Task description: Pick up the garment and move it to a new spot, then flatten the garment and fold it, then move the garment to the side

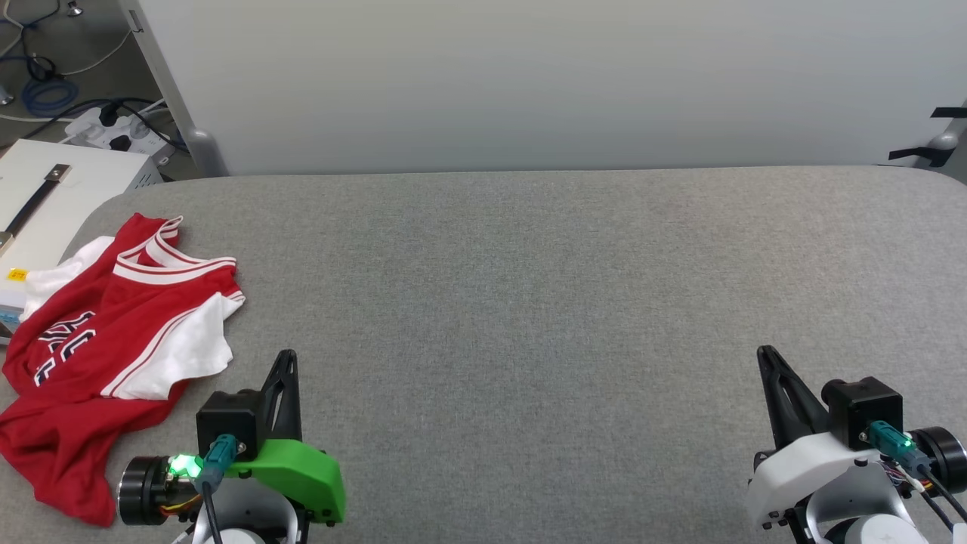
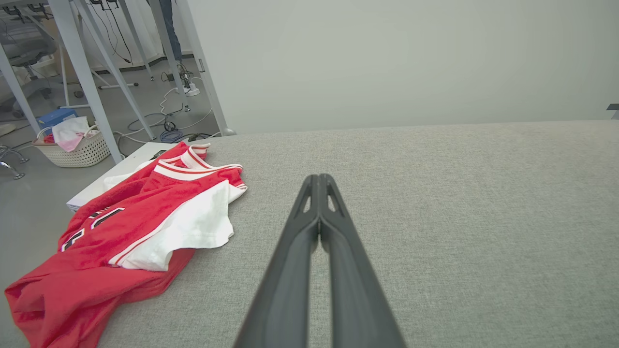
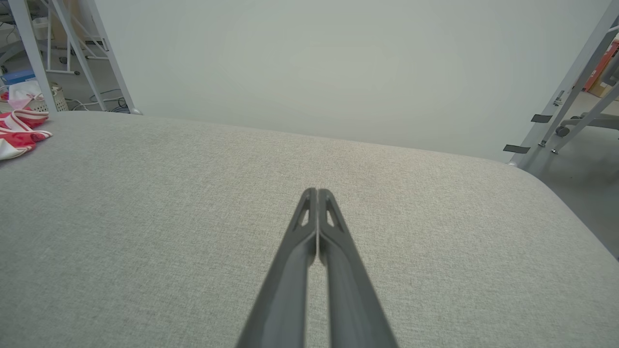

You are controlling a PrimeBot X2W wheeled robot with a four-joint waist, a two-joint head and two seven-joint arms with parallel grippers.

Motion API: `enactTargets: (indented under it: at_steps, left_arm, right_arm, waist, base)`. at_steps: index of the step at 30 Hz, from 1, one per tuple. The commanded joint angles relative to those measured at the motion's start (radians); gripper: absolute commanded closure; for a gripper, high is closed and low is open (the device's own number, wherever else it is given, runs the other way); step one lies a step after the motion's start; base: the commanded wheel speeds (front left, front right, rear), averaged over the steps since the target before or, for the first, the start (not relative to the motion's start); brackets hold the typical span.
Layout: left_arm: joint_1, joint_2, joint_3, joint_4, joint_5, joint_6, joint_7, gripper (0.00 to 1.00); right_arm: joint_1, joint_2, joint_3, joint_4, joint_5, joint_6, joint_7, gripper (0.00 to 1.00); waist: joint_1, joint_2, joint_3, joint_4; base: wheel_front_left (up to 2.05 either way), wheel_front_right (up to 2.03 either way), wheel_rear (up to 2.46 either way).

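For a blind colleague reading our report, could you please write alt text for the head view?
A crumpled red jersey with white sleeves lies at the left edge of a grey table. The left pincer and the right pincer, both shut and empty, sit at lower left and lower right.

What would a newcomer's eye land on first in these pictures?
The crumpled red jersey T-shirt with white sleeves, lying at the left edge of the grey fabric-covered table. Next, the dark-fingered left gripper and right gripper, both shut, near the head view's bottom corners.
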Motion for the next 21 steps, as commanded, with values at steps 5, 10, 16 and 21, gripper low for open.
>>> enactTargets:
  at_steps: [5, 10, 16, 21]
  left_arm:
    - [-0.017, -0.004, 0.001, -0.002, 0.010, 0.004, -0.001, 1.00]
    - [-0.017, -0.004, 0.001, -0.002, 0.010, 0.004, -0.001, 1.00]
    - [-0.017, -0.004, 0.001, -0.002, 0.010, 0.004, -0.001, 1.00]
    - [-0.017, -0.004, 0.001, -0.002, 0.010, 0.004, -0.001, 1.00]
  right_arm:
    - [-0.016, -0.001, 0.000, 0.002, -0.010, -0.001, 0.003, 1.00]
    - [-0.016, -0.001, 0.000, 0.002, -0.010, -0.001, 0.003, 1.00]
    - [-0.016, -0.001, 0.000, 0.002, -0.010, -0.001, 0.003, 1.00]
    - [-0.016, -0.001, 0.000, 0.002, -0.010, -0.001, 0.003, 1.00]
  waist:
    - [0.0000, 0.0000, 0.000, 0.000]
    - [0.0000, 0.0000, 0.000, 0.000]
    - [0.0000, 0.0000, 0.000, 0.000]
    - [0.0000, 0.0000, 0.000, 0.000]
  base:
    - [0.00, 0.00, 0.00]
    - [0.00, 0.00, 0.00]
    - [0.00, 0.00, 0.00]
    - [0.00, 0.00, 0.00]
